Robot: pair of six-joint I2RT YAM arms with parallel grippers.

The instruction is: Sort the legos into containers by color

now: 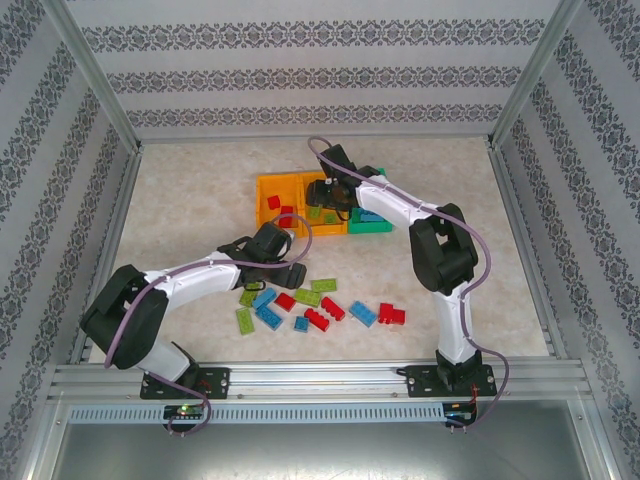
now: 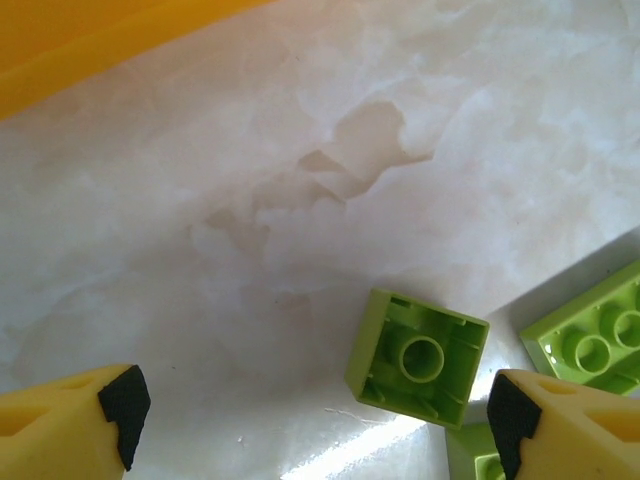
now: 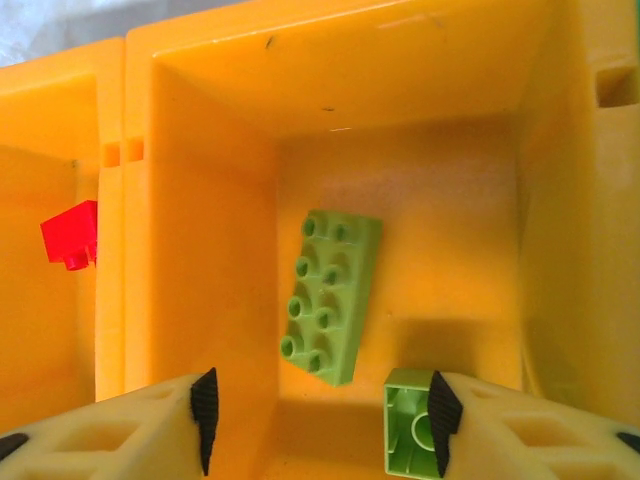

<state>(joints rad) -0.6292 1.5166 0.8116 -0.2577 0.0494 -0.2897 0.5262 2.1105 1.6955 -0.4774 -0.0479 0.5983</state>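
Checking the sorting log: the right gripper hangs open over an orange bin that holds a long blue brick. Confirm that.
Wrong colour: the long brick in that orange bin is lime green, not blue, as the right wrist view shows. The right gripper does hang open over it.

Far overhead and near wrist views share containers [image 1: 261, 203].

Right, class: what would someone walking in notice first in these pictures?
The loose bricks, red, green and blue, lie scattered on the table towards the front. Behind them sit two orange bins and a green bin, with the right gripper open over an orange one that contains a long green brick.
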